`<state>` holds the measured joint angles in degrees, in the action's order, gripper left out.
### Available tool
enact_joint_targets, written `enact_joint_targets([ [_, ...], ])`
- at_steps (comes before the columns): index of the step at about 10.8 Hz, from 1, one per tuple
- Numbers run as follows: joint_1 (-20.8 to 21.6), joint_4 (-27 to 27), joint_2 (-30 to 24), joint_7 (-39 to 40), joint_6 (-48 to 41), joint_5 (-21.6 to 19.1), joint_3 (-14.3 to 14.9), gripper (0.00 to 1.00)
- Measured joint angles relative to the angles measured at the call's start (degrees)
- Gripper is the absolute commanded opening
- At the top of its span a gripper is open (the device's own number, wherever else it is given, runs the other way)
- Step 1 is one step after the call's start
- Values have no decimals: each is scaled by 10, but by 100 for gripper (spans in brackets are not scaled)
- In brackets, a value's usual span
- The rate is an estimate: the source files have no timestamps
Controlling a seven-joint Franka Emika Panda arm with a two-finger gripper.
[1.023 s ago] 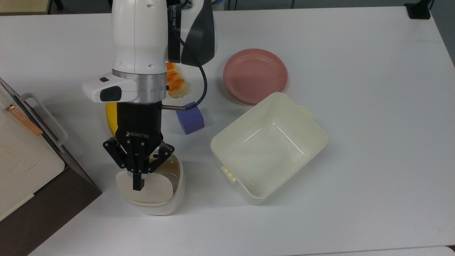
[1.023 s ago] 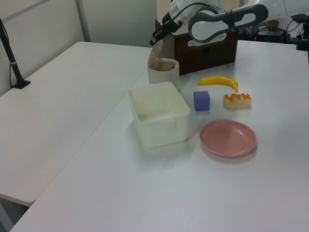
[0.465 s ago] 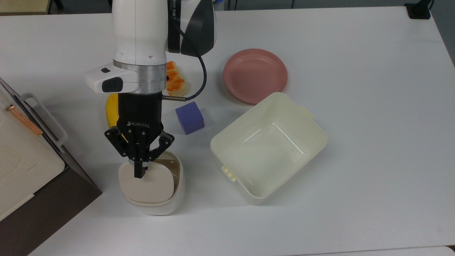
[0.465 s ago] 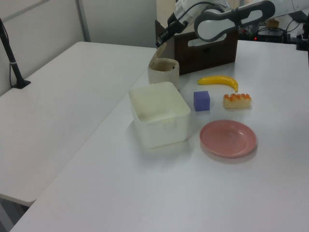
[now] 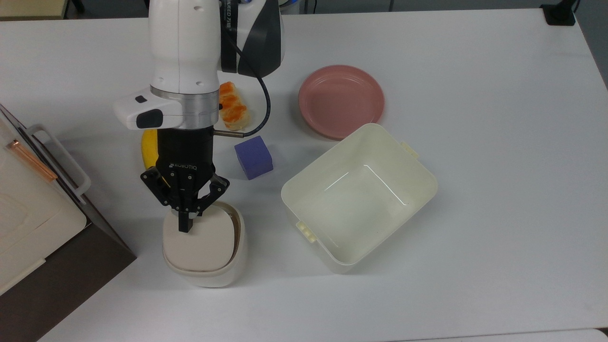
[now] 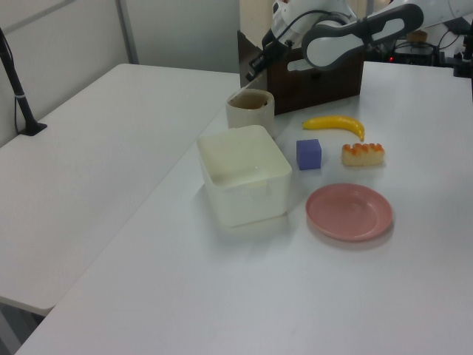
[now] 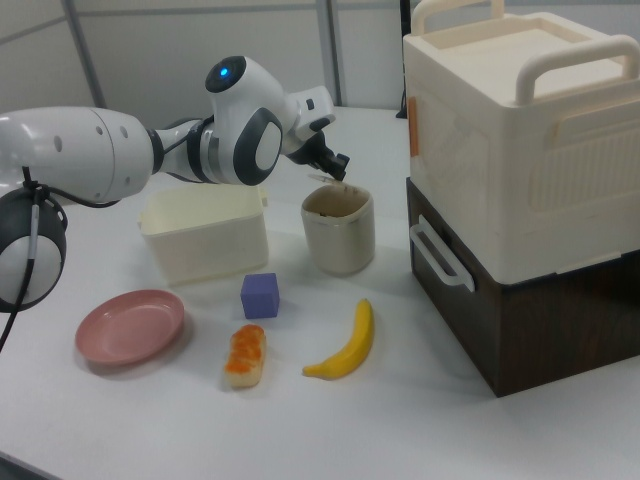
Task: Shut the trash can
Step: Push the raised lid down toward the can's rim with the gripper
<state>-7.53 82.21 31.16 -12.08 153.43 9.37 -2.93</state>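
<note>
The trash can (image 5: 209, 278) is a small cream bin near the front left of the table in the top view. Its beige lid (image 5: 202, 244) is still tilted up over the opening, with a thin dark gap along the top view's right edge. My gripper (image 5: 184, 224) is shut, its tip touching the lid's far edge from above. In the left view the trash can (image 6: 250, 115) stands behind the big tub, with the gripper (image 6: 255, 70) just above it. The right view has the gripper (image 7: 338, 178) right over the trash can (image 7: 338, 240).
A large lidless cream tub (image 5: 430, 183) sits to the top view's right of the bin. A purple cube (image 5: 254, 157), a banana (image 5: 148, 149), a glazed pastry (image 5: 232, 111) and a pink plate (image 5: 340, 101) lie behind. A tall cream-and-brown storage box (image 5: 28, 223) stands close on the top view's left.
The lid has swung down from a steep tilt to a lower one, still partly open. My shut gripper followed it, shifting slightly toward the arm's base.
</note>
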Motion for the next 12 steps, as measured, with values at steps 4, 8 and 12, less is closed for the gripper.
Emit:
enact_joint_targets([
  [4, -1, 52, -16, -36, 0, 38, 0, 0],
  [8, -8, 88, -30, -39, 0, 55, 0, 0],
  [12, -8, 98, -39, -45, 0, 57, 0, 0],
])
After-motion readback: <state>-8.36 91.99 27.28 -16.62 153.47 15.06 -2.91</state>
